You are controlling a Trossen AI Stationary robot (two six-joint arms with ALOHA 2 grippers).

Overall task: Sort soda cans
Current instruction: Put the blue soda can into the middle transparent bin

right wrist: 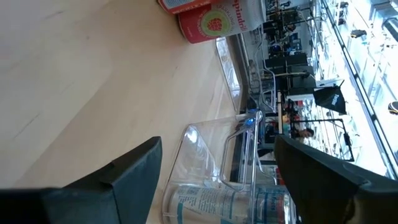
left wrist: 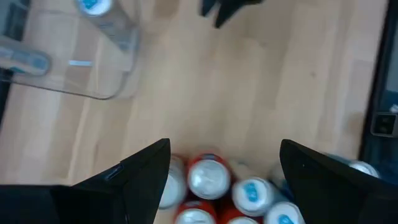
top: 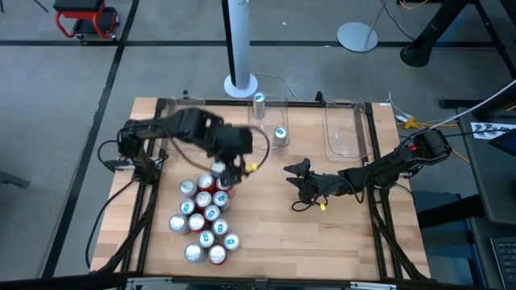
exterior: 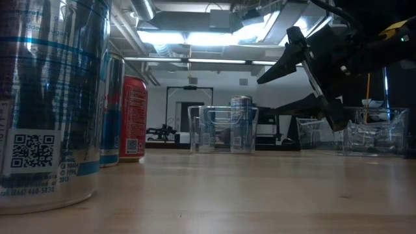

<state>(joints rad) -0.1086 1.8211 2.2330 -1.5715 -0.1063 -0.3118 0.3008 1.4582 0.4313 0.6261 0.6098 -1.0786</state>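
Observation:
Several soda cans (top: 205, 219), red, blue-and-white and silver, stand upright in a cluster on the table's near left. Two more cans (top: 280, 134) stand at a clear bin (top: 270, 121) by the far edge. My left gripper (top: 228, 173) hovers open above the cluster's far end, pointing steeply down. In its wrist view a red can (left wrist: 208, 177) shows below, between the spread fingers (left wrist: 146, 180), untouched. My right gripper (top: 294, 179) waits open and low over the table's middle, empty, and faces the bin's can (right wrist: 230, 202).
A second clear bin (top: 347, 129) stands at the far right with nothing showing in it. Bare wood lies between the cluster and the bins. A white pole base (top: 240, 84) stands beyond the far edge. In the low view a tall can (exterior: 52, 104) fills the near left.

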